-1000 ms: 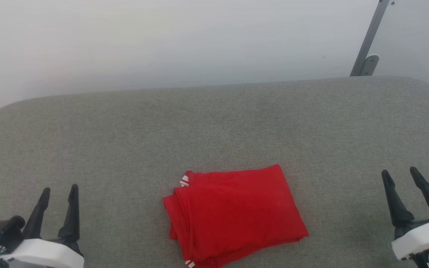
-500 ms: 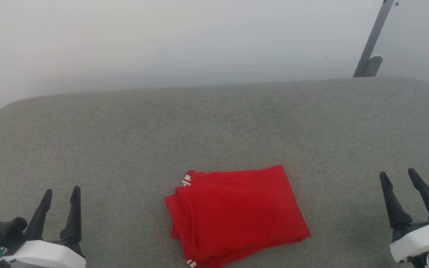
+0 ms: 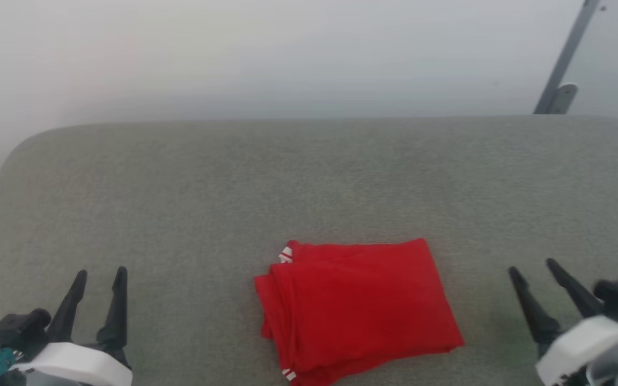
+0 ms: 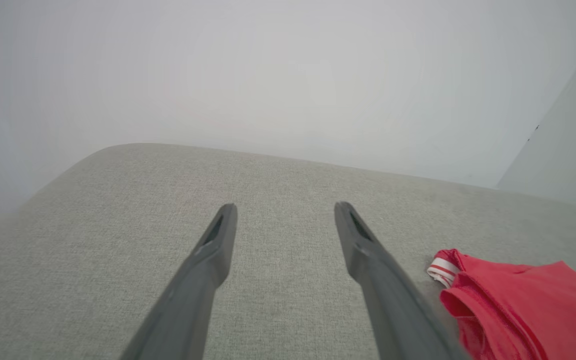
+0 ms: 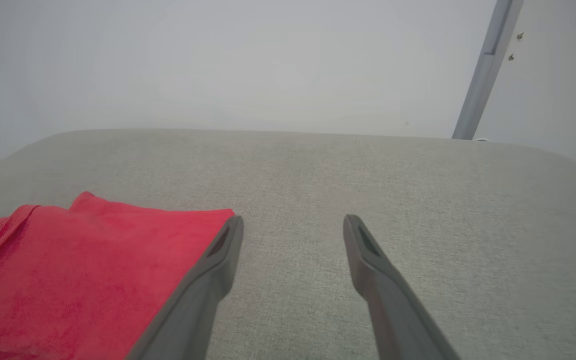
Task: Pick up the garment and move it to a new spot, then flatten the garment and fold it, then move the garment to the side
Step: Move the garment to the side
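The garment (image 3: 357, 305) lies folded into a neat red rectangle near the front middle of the grey padded table (image 3: 309, 177), with bits of red-and-white striped trim at its left corners. My left gripper (image 3: 101, 272) hovers open at the lower left, well clear of it. My right gripper (image 3: 533, 266) stands open at the lower right, a short gap from the garment's right edge. In the left wrist view the garment (image 4: 518, 300) lies to the right of the fingers. In the right wrist view the garment (image 5: 78, 270) lies left of the fingers, its corner by the left fingertip.
A pale wall rises behind the table. A grey metal post (image 3: 564, 59) stands at the back right, seen again as a post (image 5: 485, 70) in the right wrist view. The table's rounded corners show at both sides.
The head camera has swung left, shifting the whole picture right. My right gripper has moved left toward the garment's right edge. The garment and left gripper have kept still.
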